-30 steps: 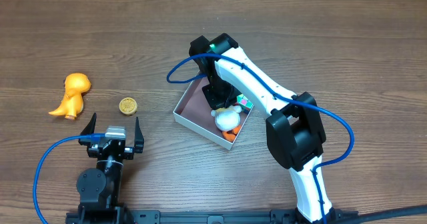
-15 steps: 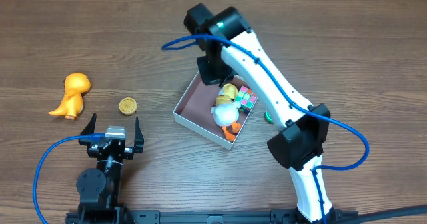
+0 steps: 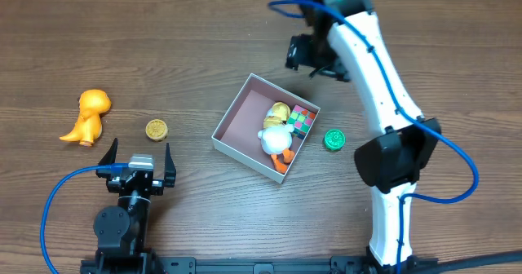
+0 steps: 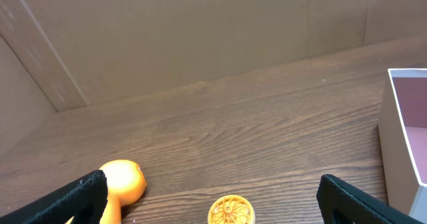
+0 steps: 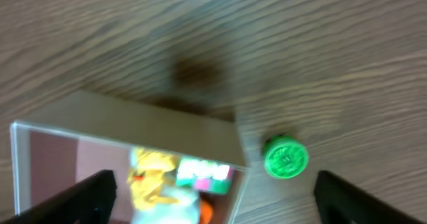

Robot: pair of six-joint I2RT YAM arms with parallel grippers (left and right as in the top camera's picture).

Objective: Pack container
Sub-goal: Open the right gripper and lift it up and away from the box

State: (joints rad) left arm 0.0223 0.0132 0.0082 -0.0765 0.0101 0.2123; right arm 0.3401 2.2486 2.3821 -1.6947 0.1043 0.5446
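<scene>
Where the container sits askew mid-table, a duck and a colour cube crowd its right corner, and the rest of its pink-brown floor lies bare. On the wood-grain table a green disc lies just beside it, with a gold disc and an orange dinosaur well to the left. The right gripper and left gripper both stand spread and empty; a plain brown board backs the table
</scene>
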